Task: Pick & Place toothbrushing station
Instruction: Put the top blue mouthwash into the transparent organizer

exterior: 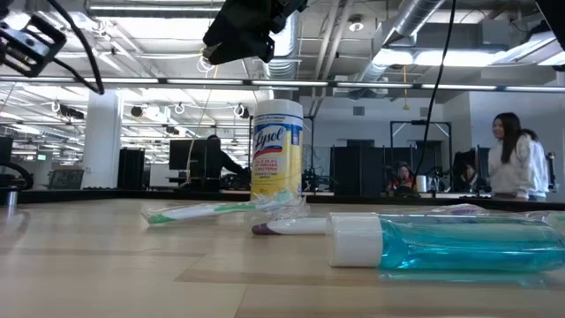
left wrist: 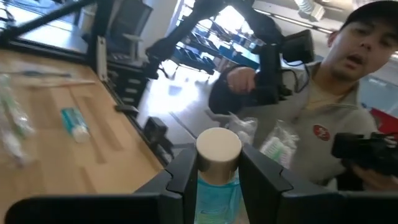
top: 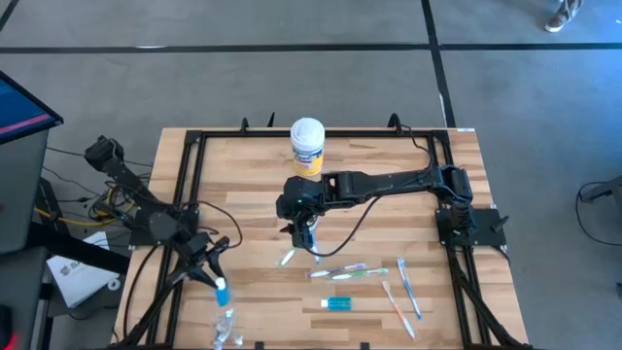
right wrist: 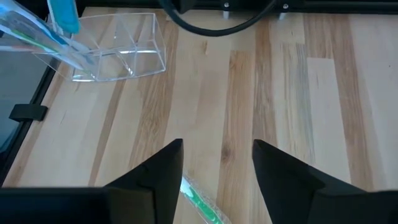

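Observation:
My left gripper is shut on a teal mouthwash bottle with a white cap, just above a clear organizer at the table's near left. A wrapped toothbrush leans in the organizer. My right gripper hangs open over the table's middle, above a wrapped green toothbrush that lies flat. More toothbrushes and a second teal bottle lie flat toward the near right. My left gripper pinches the bottle's white cap, one finger on each side. The fingers are roughly level. The teal body sticks out past the fingertips, and the bottle is lifted clear of the table.
A Lysol canister stands at the far middle. Black frame rails run along the table's left, right and far sides. A person stands beyond the table's near left corner. Bare wood lies between the organizer and the toothbrushes.

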`<state>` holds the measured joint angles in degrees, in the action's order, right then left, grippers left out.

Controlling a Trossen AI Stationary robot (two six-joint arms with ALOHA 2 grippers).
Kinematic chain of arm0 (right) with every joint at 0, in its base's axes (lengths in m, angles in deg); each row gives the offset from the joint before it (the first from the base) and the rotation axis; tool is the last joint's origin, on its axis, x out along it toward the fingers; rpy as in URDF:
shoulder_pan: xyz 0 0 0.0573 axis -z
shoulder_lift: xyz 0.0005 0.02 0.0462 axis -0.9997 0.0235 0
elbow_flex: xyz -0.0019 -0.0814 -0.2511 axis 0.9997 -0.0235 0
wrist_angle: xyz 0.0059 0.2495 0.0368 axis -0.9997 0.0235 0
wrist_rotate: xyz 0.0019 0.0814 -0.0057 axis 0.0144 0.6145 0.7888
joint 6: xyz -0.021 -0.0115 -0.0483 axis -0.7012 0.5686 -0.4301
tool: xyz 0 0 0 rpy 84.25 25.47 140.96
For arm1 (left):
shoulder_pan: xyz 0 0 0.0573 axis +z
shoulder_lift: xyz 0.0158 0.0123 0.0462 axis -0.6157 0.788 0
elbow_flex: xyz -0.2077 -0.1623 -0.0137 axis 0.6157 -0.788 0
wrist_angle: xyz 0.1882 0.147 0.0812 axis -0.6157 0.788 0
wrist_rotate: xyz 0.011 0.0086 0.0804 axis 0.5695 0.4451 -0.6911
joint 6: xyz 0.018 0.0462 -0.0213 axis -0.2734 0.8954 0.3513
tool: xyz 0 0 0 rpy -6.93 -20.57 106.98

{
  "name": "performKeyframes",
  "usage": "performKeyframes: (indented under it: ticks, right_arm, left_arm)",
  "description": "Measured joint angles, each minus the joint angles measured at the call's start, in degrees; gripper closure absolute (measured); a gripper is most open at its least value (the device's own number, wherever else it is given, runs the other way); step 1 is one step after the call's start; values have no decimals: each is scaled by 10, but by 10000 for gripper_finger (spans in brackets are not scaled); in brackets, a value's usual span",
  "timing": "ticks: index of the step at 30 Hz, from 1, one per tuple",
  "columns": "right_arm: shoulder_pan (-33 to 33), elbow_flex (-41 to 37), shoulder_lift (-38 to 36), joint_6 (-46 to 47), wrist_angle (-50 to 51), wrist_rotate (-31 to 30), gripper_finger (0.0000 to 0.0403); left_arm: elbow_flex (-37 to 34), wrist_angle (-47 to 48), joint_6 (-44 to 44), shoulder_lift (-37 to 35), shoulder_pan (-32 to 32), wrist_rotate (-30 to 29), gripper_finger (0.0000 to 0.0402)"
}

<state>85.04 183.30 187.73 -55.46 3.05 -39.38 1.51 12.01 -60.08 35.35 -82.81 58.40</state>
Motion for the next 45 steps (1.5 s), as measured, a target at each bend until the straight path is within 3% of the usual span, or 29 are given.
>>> performKeyframes:
  ticks: [9, 24, 39, 45]
  right_arm:
    - [0, 0, 0, 8, 0, 0, 222]
    - [0, 0, 0, 8, 0, 0, 225]
    - [0, 0, 0, 3, 0, 0, 232]
    - [0, 0, 0, 2, 0, 0, 232]
  left_arm:
    - [0, 19, -47, 0, -54, -8, 318]
    - [0, 47, -46, 2, -137, -127, 319]
    - [0, 46, -63, 94, -223, -301, 319]
    - [0, 40, -64, 98, -231, -311, 318]
